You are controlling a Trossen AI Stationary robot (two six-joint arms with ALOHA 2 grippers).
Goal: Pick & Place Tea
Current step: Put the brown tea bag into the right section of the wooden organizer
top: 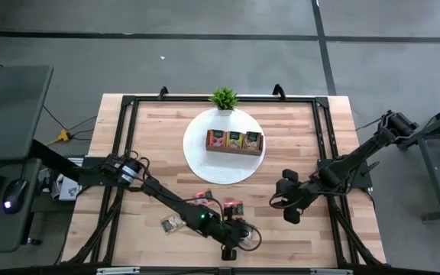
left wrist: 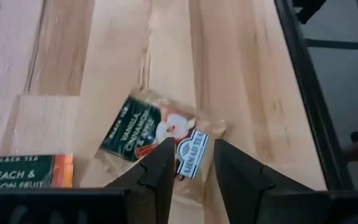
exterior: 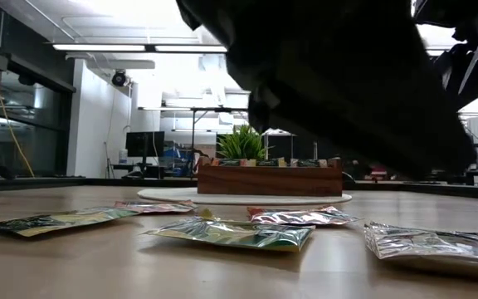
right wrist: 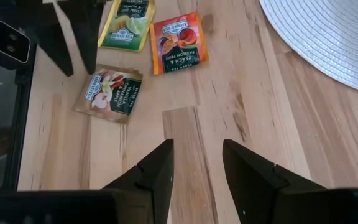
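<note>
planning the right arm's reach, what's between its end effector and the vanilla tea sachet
Only bare wooden tabletop lies between the right end effector and the vanilla tea sachet; the right wrist view shows this.

a round white mat (top: 202,164) lies on the wooden table (top: 296,137), bearing a brown wooden tray (top: 235,150) with a small green potted plant (top: 224,99) just behind it.

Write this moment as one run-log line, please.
left gripper: open above vanilla sachet | right gripper: open, waiting over bare wood | tray: on white mat
</note>
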